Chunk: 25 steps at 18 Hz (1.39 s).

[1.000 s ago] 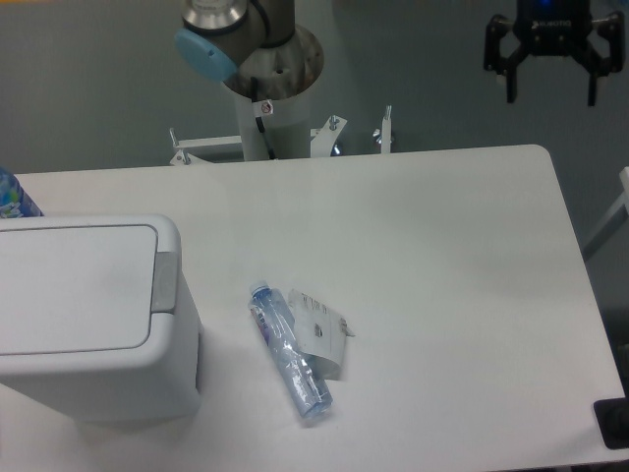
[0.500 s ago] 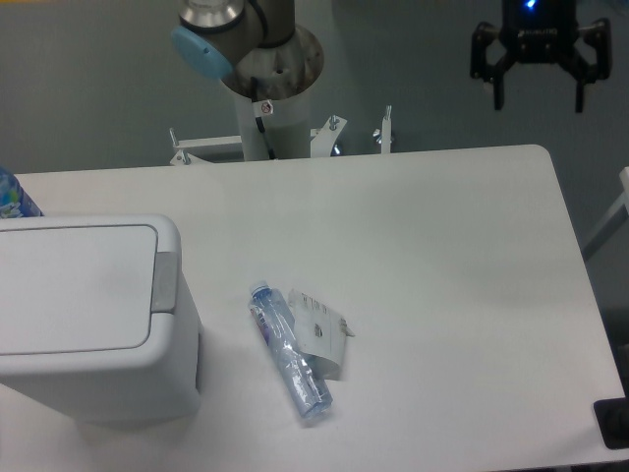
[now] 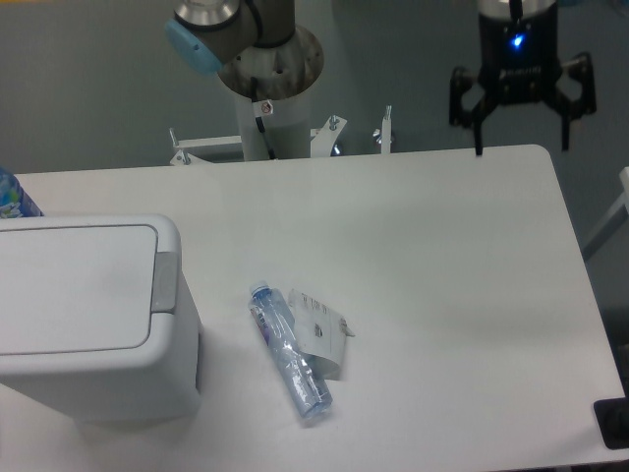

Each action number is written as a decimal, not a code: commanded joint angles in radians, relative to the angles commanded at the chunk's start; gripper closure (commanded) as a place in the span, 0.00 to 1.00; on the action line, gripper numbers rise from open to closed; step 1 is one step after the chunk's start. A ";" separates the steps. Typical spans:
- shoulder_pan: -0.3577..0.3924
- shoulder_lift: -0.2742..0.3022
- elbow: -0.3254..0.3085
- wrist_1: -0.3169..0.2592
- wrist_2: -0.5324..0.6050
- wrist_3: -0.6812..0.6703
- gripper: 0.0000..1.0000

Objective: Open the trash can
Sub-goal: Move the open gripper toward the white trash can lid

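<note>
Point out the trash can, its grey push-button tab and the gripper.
trash can [image 3: 74, 295], fixed camera, middle of flat lid
grey push-button tab [image 3: 165, 280], fixed camera, centre of tab
gripper [image 3: 522, 147], fixed camera, midway between fingertips

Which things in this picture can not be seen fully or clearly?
- Trash can: the left edge of the camera view cuts it off; the inside is hidden under the closed lid.
- Blue object behind the can: mostly outside the left edge, cannot be identified.
- Paper label beside the bottle: its print is too small to read.
- Gripper: jaws open; the arm above is cut by the top edge.
</note>
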 joint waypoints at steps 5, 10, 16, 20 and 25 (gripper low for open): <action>-0.118 -0.023 0.009 0.000 -0.008 -0.239 0.00; -0.187 -0.017 0.041 -0.012 -0.084 -0.436 0.00; -0.238 0.014 0.038 -0.037 -0.227 -0.660 0.00; -0.287 -0.012 0.035 -0.035 -0.255 -0.674 0.00; -0.322 -0.044 0.020 -0.037 -0.270 -0.702 0.00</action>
